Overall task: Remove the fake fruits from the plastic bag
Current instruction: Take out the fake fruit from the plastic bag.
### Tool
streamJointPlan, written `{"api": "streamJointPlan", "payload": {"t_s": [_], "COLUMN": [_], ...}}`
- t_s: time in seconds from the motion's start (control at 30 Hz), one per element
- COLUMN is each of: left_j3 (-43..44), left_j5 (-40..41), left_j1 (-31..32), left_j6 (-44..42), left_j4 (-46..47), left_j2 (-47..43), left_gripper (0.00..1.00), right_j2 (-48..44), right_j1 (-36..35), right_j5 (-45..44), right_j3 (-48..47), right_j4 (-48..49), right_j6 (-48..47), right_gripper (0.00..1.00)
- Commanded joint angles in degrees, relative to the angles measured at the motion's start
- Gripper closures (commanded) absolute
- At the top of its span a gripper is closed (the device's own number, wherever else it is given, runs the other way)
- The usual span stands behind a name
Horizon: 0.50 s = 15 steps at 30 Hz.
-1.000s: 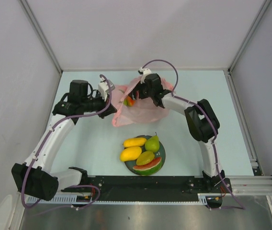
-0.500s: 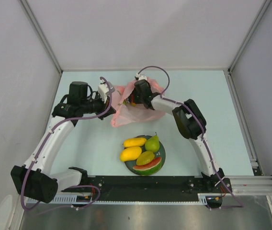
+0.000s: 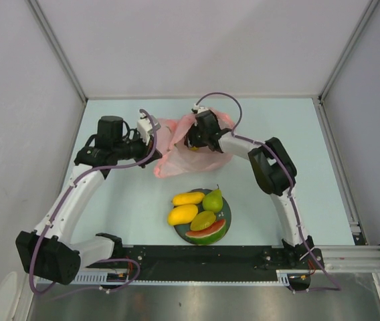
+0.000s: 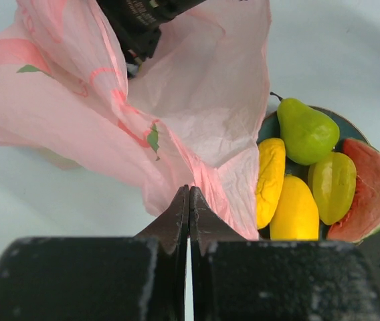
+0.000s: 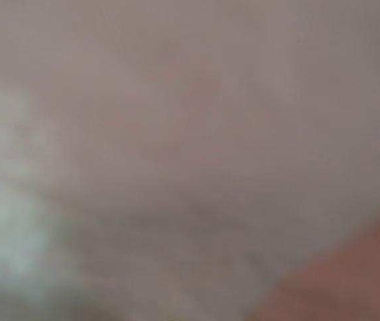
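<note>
While your left claw (image 4: 188, 208) pinches the edge of the plastic bag (image 4: 203, 114) at the far middle of the tabletop (image 3: 116, 194), feel slowly with the right claw (image 3: 190, 140), buried in the bag so that you cannot tell whether it is spread or pressed together, for any fake fruits (image 3: 184, 214) beyond those on the near plate (image 3: 228, 212).

Crinkled pink bag (image 4: 197, 100) hangs pinched between left fingers (image 4: 173, 224); five glossy fruits (image 4: 297, 180) lie grouped beyond, right.

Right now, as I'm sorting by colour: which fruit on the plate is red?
The watermelon slice, on the plate's edge nearest the arm bases: it alone shows red flesh. The pear is green, the mangoes yellow or yellow-green.
</note>
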<state>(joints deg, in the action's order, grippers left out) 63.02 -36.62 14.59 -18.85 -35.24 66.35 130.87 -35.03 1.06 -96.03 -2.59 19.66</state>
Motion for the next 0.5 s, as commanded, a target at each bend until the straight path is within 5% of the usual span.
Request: {"api": "streamJointPlan", "payload": {"t_s": [0.0,0.47], "left_j3": [0.3,1.6], "left_j5": [0.9,-1.2], "left_j1": [-0.5,-1.6], "left_j6": [1.7,8.0], "left_j4": [4.7,11.9], "left_j2": [0.4,2.9], "left_gripper": [1.00,1.00], "right_j2": [-12.2,-41.1], "right_j1": [1.1,-2.4], "right_j5": [7.3,20.0], "right_j3": [4.0,23.8], "right_j4": [-2.9,-17.8], "right_j6": [-7.6,-31.7], "right_gripper": [0.80,0.88]}}
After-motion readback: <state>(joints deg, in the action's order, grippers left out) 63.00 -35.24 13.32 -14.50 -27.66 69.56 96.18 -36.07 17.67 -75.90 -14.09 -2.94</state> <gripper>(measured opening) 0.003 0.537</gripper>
